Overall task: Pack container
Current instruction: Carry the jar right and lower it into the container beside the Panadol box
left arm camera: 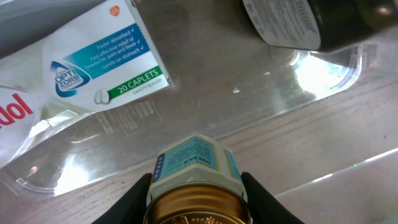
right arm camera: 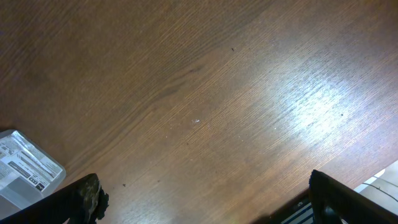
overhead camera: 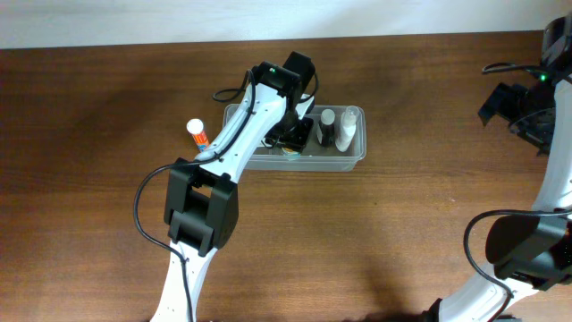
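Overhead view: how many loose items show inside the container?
2: a dark bottle and a white bottle, side by side in the right half of the container. The left arm covers the rest, so more may be hidden.

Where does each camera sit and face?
Overhead: above the table, facing straight down; left arm, reaching into the container, and right arm show.
Left wrist: on the left arm, facing down into the container; the left end effector grips a gold-lidded jar.
Right wrist: on the right arm, facing the table past the open right end effector.
Shared: overhead and left wrist both show the container.
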`<act>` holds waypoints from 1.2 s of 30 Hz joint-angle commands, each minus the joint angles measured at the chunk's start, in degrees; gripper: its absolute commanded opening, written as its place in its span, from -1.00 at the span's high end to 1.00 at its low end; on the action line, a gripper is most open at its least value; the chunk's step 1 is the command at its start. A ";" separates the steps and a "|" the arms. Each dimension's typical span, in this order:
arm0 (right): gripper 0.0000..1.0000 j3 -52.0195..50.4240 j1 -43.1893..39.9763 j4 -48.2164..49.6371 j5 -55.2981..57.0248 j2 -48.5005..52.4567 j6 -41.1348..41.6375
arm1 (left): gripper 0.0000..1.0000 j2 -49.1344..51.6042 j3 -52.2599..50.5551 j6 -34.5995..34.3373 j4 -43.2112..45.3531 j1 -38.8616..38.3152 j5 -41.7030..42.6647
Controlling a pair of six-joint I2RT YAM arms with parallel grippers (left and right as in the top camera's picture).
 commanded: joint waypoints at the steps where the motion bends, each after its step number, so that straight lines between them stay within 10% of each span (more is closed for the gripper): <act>1: -0.97 -0.15 -0.07 0.13 -0.11 0.15 -0.39 | 0.26 0.20 0.87 -0.98 0.09 0.09 -0.81; 36: -0.97 -0.15 -0.07 0.13 -0.11 0.15 -0.39 | 0.24 2.99 0.46 -2.45 1.55 0.09 -0.59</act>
